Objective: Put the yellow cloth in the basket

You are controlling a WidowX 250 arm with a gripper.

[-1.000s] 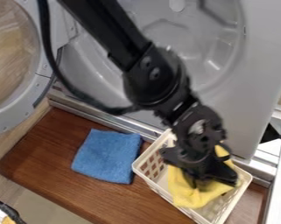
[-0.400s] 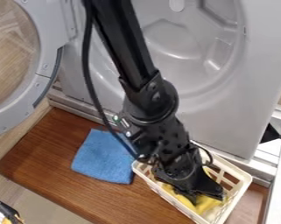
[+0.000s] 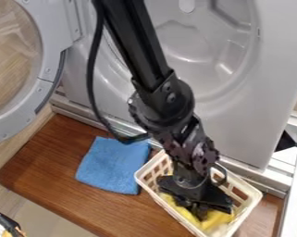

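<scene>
The black gripper hangs down inside the cream plastic basket, at the lower right of the camera view. Beneath and around it lies the yellow cloth, crumpled low in the basket, with yellow showing on both sides of the gripper. The gripper's body covers the middle of the cloth, and whether the cloth is held cannot be told.
A folded blue cloth lies on the brown wooden board, left of the basket. Behind stands a grey machine with an open round door at the left. Metal rails run along the right edge.
The gripper has moved lower in the basket, and the yellow cloth has gone from hanging near the rim to lying deeper inside. The basket has shifted slightly left.
</scene>
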